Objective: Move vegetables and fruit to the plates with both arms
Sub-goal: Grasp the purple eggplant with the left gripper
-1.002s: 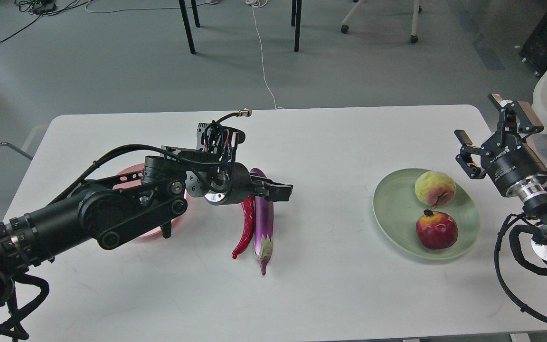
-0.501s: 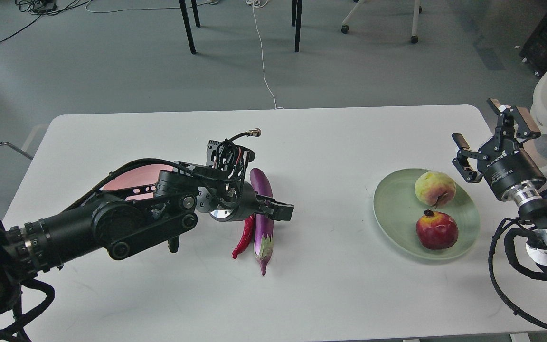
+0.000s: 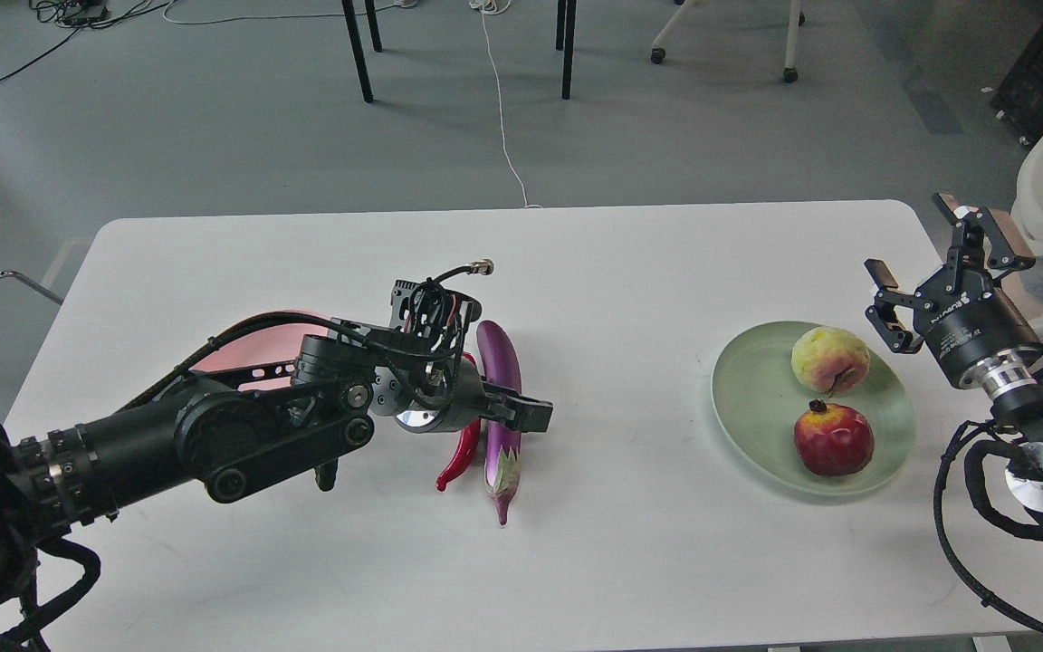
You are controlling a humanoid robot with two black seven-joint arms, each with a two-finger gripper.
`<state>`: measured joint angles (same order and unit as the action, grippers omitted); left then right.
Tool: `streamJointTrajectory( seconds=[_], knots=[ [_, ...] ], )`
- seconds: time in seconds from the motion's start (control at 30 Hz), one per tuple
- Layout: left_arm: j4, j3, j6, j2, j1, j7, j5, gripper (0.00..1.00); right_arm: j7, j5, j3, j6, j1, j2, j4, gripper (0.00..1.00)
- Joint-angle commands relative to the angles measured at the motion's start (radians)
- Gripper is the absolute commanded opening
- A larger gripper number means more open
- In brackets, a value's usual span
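The left gripper [image 3: 521,412] is reaching across the middle of the eggplant [image 3: 502,417], low over the white table [image 3: 630,272]. Its dark fingers are overlapping the vegetables, so whether they are parted or holding anything cannot be told. The eggplant is lying on the table with its calyx at the near end. The red chili pepper [image 3: 456,455] is lying just beside it on the left, partly hidden under the gripper body. The pink plate [image 3: 259,340] is sitting further left, mostly covered by the left arm.

The right gripper [image 3: 936,255] is hovering at the far right edge of the table, fingers spread wide apart and holding nothing. The green plate [image 3: 748,389] is sitting to its left. The peach-like fruit [image 3: 829,359] is resting on the far part of that plate, and the pomegranate [image 3: 833,439] is resting on the near part, crown pointing far.
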<state>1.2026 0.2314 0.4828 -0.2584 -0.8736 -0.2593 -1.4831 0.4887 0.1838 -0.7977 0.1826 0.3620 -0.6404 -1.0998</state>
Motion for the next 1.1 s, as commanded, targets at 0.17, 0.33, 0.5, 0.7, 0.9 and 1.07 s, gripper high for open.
streamJointTrajectory(
  seconds=[0.17, 0.33, 0.5, 0.7, 0.9, 1.07],
  knots=[
    [0.0, 0.0, -0.015, 0.002, 0.004, 0.022, 0.003, 0.97, 0.0, 0.0, 0.0, 0.0, 0.0, -0.007, 0.0, 0.99],
    [0.0, 0.0, -0.052, 0.002, 0.015, 0.026, 0.006, 0.83, 0.0, 0.0, 0.002, 0.0, 0.0, -0.007, 0.0, 0.99],
    [-0.012, -0.001, -0.053, 0.002, 0.019, 0.028, 0.001, 0.77, 0.0, 0.002, 0.002, 0.0, 0.0, -0.007, 0.0, 0.99],
    [-0.037, -0.004, -0.058, 0.002, 0.028, 0.028, -0.003, 0.83, 0.0, 0.002, 0.002, 0.0, 0.0, -0.007, 0.0, 0.99],
    [-0.037, -0.006, -0.056, 0.002, 0.03, 0.029, -0.008, 0.81, 0.0, 0.002, 0.002, 0.0, 0.0, -0.008, -0.002, 0.99],
    [-0.037, -0.006, -0.05, 0.002, 0.03, 0.04, -0.008, 0.73, 0.0, 0.002, 0.002, 0.0, -0.002, -0.008, -0.002, 0.99]
  ],
)
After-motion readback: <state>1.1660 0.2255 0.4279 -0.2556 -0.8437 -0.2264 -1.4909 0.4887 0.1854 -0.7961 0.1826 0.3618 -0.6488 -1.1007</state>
